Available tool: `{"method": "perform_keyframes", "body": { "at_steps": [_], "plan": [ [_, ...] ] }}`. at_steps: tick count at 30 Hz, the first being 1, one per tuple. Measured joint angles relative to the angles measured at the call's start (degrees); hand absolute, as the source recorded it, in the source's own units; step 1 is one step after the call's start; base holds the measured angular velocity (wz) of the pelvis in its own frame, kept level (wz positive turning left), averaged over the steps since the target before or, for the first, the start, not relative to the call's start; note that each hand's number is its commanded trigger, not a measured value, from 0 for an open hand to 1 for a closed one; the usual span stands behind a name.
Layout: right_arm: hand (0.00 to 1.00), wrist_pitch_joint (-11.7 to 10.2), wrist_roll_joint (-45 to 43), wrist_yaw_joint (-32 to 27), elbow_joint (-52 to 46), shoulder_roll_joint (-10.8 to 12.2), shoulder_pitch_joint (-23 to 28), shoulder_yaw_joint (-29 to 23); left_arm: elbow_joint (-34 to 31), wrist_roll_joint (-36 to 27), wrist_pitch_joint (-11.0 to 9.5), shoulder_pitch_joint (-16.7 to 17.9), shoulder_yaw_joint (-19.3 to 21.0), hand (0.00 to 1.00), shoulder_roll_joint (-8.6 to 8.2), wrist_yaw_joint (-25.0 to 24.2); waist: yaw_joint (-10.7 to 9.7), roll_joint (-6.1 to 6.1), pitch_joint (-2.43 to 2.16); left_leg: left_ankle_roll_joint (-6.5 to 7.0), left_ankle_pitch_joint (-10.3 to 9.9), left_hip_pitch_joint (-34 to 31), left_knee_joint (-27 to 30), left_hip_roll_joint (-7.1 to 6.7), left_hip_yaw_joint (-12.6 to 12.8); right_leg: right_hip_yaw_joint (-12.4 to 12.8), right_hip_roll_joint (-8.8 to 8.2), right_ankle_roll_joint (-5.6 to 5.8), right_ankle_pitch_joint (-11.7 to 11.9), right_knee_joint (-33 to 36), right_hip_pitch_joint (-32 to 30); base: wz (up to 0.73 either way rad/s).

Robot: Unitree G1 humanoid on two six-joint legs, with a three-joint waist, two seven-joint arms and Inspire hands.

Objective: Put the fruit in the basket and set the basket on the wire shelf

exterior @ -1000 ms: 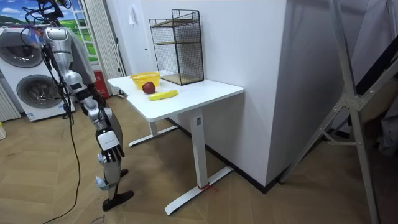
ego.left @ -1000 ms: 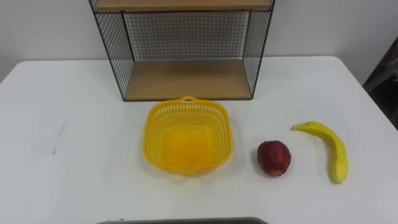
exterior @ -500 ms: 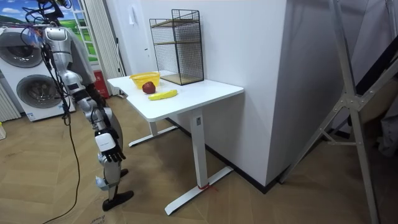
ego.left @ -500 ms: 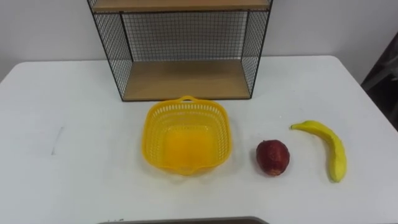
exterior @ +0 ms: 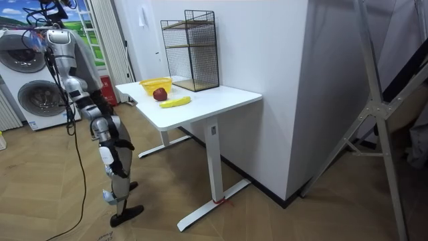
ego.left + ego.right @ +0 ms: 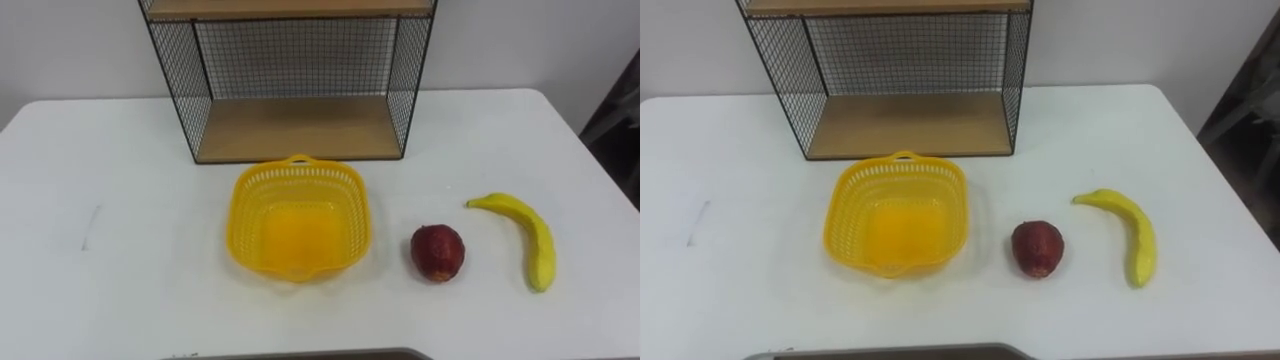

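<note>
Basket (image 6: pixel 250 200): yellow plastic lattice basket, upright and empty, on the white table (image 6: pixel 120 280), just in front of the wire shelf's open side. A small handle loop on its far rim points at the shelf.
Red fruit (image 6: pixel 438 252): round and dark red, probably an apple. It lies on the table to the right of the basket, near it but not touching.
Banana (image 6: pixel 535 240): yellow, lying flat to the right of the red fruit and apart from it. Its stem end points toward the basket side and its other end toward the robot.
Fruit in the basket: none; both pieces lie on the table top.
Wire shelf (image 6: pixel 298 128): black mesh frame with wooden boards, standing at the far edge of the table against the wall. Its lower board is bare.
Right hand (image 5: pixel 114 161): low beside the robot's leg in the room view, well away from the table and holding nothing that can be made out. It is open.
Robot: stands upright on the wooden floor off the table's end at the room view's left, facing the table.
Washing machine (image 5: pixel 30 94): behind the robot, at the room view's left edge.
</note>
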Motion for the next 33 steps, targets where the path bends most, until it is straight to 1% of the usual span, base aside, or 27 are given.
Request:
{"method": "perform_keyframes", "body": {
  "at_steps": [1,2,3,4,5,6,7,9,10,11,12,13,15,16,17,18,19,20,21,22,23,24,26,27,29,31,33],
  "plan": [
    [0.00,-0.03,1.54,-0.83,-0.93,-0.09,-0.16,-1.97,-0.16,-0.03,0.00,0.33,0.65,0.00,0.00,-0.02,-0.40,-0.04,-0.03,0.00,0.00,0.03,-0.01,-0.01,0.00,-0.01,0.00,0.05,-0.03,-0.04,0.05,0.00],
    [0.00,-0.43,4.68,-2.31,-2.67,-0.32,-0.16,-5.28,-1.11,-0.01,0.00,1.31,1.62,0.00,0.03,-0.02,-1.35,-0.23,-0.14,0.00,0.00,0.10,-0.05,-0.05,0.01,0.00,-0.01,0.06,-0.04,-0.04,0.12,0.00],
    [0.00,-1.07,7.71,-3.71,-4.05,-0.85,-0.20,-7.49,-2.21,0.01,-0.05,2.03,2.55,0.00,0.13,-0.02,-1.71,-0.43,-0.17,0.00,0.00,0.13,-0.10,-0.07,0.00,0.00,-0.01,0.05,-0.03,-0.05,0.11,0.00],
    [0.00,-1.36,8.89,-4.57,-4.55,-1.21,-0.21,-8.56,-2.56,0.03,-0.09,2.16,2.95,0.00,0.22,-0.02,-1.80,-0.53,-0.17,0.00,0.00,0.12,-0.14,-0.08,-0.01,-0.01,-0.01,0.05,-0.03,-0.05,0.11,0.00],
    [0.00,-1.70,10.73,-7.01,-6.46,-1.84,-0.22,-10.78,-3.13,0.07,-0.11,2.34,3.87,0.00,0.33,-0.01,-1.79,-0.91,-0.30,0.01,0.01,0.21,-0.26,-0.13,0.00,0.07,-0.02,0.05,-0.03,0.01,0.09,0.00],
    [0.00,-1.88,11.18,-9.77,-8.75,-2.54,-0.42,-13.15,-3.41,0.22,-0.32,2.48,4.54,0.00,0.47,0.05,-2.15,-1.08,-0.31,0.02,0.01,0.23,-0.30,-0.18,0.03,0.26,-0.03,0.05,-0.03,0.04,0.03,0.00],
    [0.00,-2.13,11.14,-11.11,-9.81,-2.96,-0.77,-14.07,-3.44,0.23,-0.37,2.54,4.65,0.00,0.59,0.09,-2.52,-1.19,-0.30,0.02,0.02,0.19,-0.30,-0.20,0.03,0.30,-0.03,0.08,-0.05,0.03,0.01,0.00],
    [0.00,-3.08,9.57,-16.57,-15.11,-4.32,-1.88,-17.15,-3.67,0.17,-0.66,2.86,4.88,0.00,0.95,0.26,-3.13,-1.67,-0.29,0.02,0.02,0.13,-0.33,-0.24,0.12,0.52,-0.05,0.20,-0.12,0.00,-0.14,0.00],
    [0.00,-3.61,7.55,-19.28,-18.65,-4.57,-2.05,-18.61,-4.45,0.21,-0.74,3.05,5.22,0.00,1.04,0.25,-3.27,-2.03,-0.30,0.02,0.02,0.07,-0.39,-0.28,0.08,0.53,-0.04,0.23,-0.14,-0.04,-0.16,0.00],
    [0.00,-3.97,6.30,-20.80,-20.49,-4.66,-1.99,-19.09,-4.91,0.16,-0.78,3.11,5.41,0.00,1.05,0.25,-3.25,-2.18,-0.30,0.02,0.02,-0.02,-0.40,-0.29,0.06,0.56,-0.03,0.23,-0.14,-0.07,-0.23,0.00],
    [0.00,-4.54,3.46,-24.00,-25.39,-4.71,-1.92,-19.61,-6.04,0.17,-0.91,3.19,5.33,0.00,1.05,0.21,-3.11,-2.39,-0.32,0.03,0.02,-0.46,-0.42,-0.30,0.07,0.63,-0.04,0.23,-0.14,0.07,-0.76,0.00],
    [0.00,-4.90,1.94,-25.54,-28.05,-4.71,-1.91,-19.62,-6.30,0.21,-1.10,3.13,5.31,0.00,1.07,0.20,-3.15,-2.46,-0.27,0.03,0.02,-0.83,-0.39,-0.30,0.08,0.68,-0.01,0.26,-0.12,0.05,-1.07,0.00],
    [0.00,-6.00,-7.46,-31.17,-37.78,-4.72,-2.08,-19.57,-6.62,0.25,-2.10,2.98,5.21,0.00,1.10,0.23,-3.01,-2.62,-0.29,0.05,0.03,-2.00,-0.25,-0.36,0.11,0.94,-0.01,0.36,0.06,0.08,-2.17,0.00],
    [0.00,-6.40,-10.18,-32.46,-40.04,-4.72,-2.09,-19.50,-6.61,0.23,-2.28,2.92,5.09,0.00,1.17,0.23,-2.87,-2.69,-0.28,0.05,0.03,-2.21,-0.12,-0.40,0.11,0.99,-0.02,0.38,0.08,0.10,-2.33,0.00],
    [0.00,-6.91,-14.78,-35.15,-44.76,-4.73,-2.09,-19.08,-6.59,0.20,-2.33,2.90,4.32,0.00,1.37,0.29,-2.61,-2.73,-0.27,0.05,0.03,-2.60,0.09,-0.44,0.09,1.03,-0.07,0.38,0.09,0.23,-2.72,0.00],
    [0.00,-7.93,-19.29,-37.46,-48.86,-4.85,-2.11,-17.70,-6.58,0.22,-2.40,2.83,3.63,0.00,1.54,0.40,-2.36,-2.62,-0.12,0.05,0.03,-2.87,0.10,-0.45,0.09,1.05,-0.08,0.38,0.09,0.39,-3.11,0.00],
    [0.00,-8.55,-21.71,-38.38,-50.37,-4.93,-2.15,-16.83,-6.58,0.23,-2.43,2.83,2.98,0.00,1.65,0.65,-2.33,-2.61,0.02,0.05,0.03,-2.94,0.11,-0.44,0.09,1.04,-0.08,0.38,0.09,0.43,-3.22,0.00],
    [0.00,-9.09,-25.79,-39.10,-53.49,-4.93,-2.14,-15.28,-6.58,0.23,-2.70,2.82,2.12,0.00,1.64,1.19,-2.25,-2.68,0.09,0.05,0.03,-3.10,0.06,-0.43,0.10,1.02,-0.07,0.38,0.09,0.41,-3.42,0.00],
    [0.00,-9.11,-28.33,-39.31,-57.47,-4.95,-1.87,-13.96,-6.42,0.24,-3.31,2.66,1.34,0.00,1.63,1.17,-1.68,-2.81,0.14,0.05,0.03,-3.11,-0.04,-0.44,0.27,1.07,-0.08,0.39,0.09,0.42,-3.49,-0.03],
    [0.00,-9.15,-29.62,-39.29,-59.54,-4.96,-1.77,-13.22,-6.31,0.25,-3.55,2.59,0.66,0.00,1.71,1.18,-1.35,-2.39,0.48,0.05,0.03,-3.03,-0.11,-0.43,0.42,1.21,-0.08,0.39,0.09,0.42,-3.50,-0.08],
    [0.00,-9.38,-31.85,-39.20,-63.18,-4.97,-1.81,-11.63,-6.20,0.23,-3.79,2.32,-0.12,0.00,1.74,1.17,-0.78,-2.52,0.50,0.05,0.03,-2.89,-0.25,-0.43,0.61,1.49,-0.07,0.39,0.09,0.50,-3.58,-0.09],
    [0.00,-10.18,-33.24,-39.13,-65.99,-4.97,-1.83,-9.85,-5.72,0.09,-3.93,1.75,-0.81,0.00,1.81,1.17,-0.29,-2.12,0.67,0.05,0.03,-2.94,-0.34,-0.44,0.69,1.54,-0.07,0.39,0.09,0.49,-3.72,-0.07],
    [0.00,-11.14,-35.15,-38.65,-68.76,-5.01,-1.82,-7.25,-5.18,0.10,-4.54,0.88,-1.73,0.00,1.95,1.16,0.57,-2.15,0.56,0.05,0.03,-2.99,-0.47,-0.42,0.86,1.61,-0.06,0.39,0.08,0.67,-3.97,-0.04],
    [0.00,-11.30,-36.05,-38.27,-70.18,-5.05,-1.83,-5.04,-4.62,0.09,-5.06,0.58,-2.56,0.00,2.12,1.14,1.50,-1.74,0.40,0.05,0.03,-2.94,-0.49,-0.41,1.05,1.87,-0.05,0.39,0.08,0.70,-4.06,-0.09],
    [0.00,-11.31,-37.00,-36.58,-71.94,-5.06,-1.84,-2.07,-4.23,0.24,-5.30,0.54,-3.61,0.00,2.11,1.11,2.33,-1.47,0.24,0.05,0.03,-2.78,-0.53,-0.39,1.47,2.30,-0.05,0.40,0.09,0.88,-4.15,-0.10],
    [0.00,-11.33,-38.37,-34.59,-72.66,-5.05,-1.84,0.53,-4.17,0.33,-5.46,0.62,-3.92,0.00,2.15,1.06,2.58,-1.19,0.26,0.05,0.03,-2.78,-0.55,-0.39,1.43,2.24,-0.04,0.42,0.11,0.98,-4.08,0.02],
    [0.00,-11.54,-41.18,-31.48,-73.24,-5.05,-1.86,3.34,-3.41,0.31,-5.74,0.60,-4.43,0.00,2.17,0.71,3.33,-0.93,0.22,0.05,0.03,-2.79,-0.57,-0.38,1.30,2.05,-0.04,0.42,0.12,1.10,-4.00,0.02]
  ]
}}
